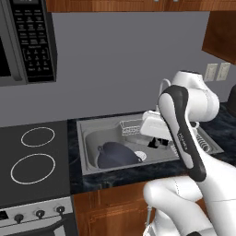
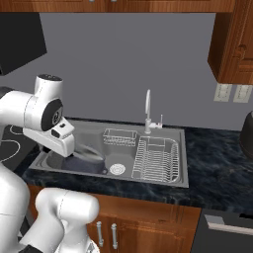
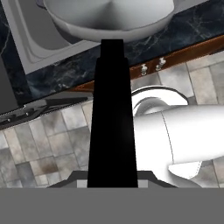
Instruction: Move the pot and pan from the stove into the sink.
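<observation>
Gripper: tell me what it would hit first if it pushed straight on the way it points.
Apart from the pan held by its black handle, probably the sink edge; depth is unclear.

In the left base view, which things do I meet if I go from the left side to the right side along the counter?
Stove → sink basin wall → pot lying in the basin → wall outlets at far right.
</observation>
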You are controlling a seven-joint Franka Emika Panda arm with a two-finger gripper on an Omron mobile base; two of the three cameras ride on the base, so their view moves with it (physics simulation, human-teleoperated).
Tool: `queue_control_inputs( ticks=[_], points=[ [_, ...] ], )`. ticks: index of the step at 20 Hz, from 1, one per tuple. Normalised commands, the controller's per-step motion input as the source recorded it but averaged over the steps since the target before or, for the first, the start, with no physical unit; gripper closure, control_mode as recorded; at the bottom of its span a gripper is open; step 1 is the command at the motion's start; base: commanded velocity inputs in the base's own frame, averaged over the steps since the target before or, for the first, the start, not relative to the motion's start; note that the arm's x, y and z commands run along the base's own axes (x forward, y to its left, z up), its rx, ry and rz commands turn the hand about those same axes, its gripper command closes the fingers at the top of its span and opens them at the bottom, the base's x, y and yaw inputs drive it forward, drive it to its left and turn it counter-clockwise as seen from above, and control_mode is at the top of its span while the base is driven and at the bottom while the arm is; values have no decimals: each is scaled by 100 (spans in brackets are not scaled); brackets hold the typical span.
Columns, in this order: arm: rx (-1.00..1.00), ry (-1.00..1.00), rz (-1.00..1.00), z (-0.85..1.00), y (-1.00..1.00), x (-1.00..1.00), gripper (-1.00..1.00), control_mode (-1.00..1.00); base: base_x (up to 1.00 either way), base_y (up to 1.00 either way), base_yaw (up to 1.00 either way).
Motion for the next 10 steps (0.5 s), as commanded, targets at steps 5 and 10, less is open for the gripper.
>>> queue_control_inputs(
  ticks=[5, 10],
  points=[
    [0, 0, 0, -8, -1, 4, 100, -100, 0, 0, 0],
    [-1, 1, 0, -20, -3, 14, 100, -100, 0, 0, 0]
  ],
)
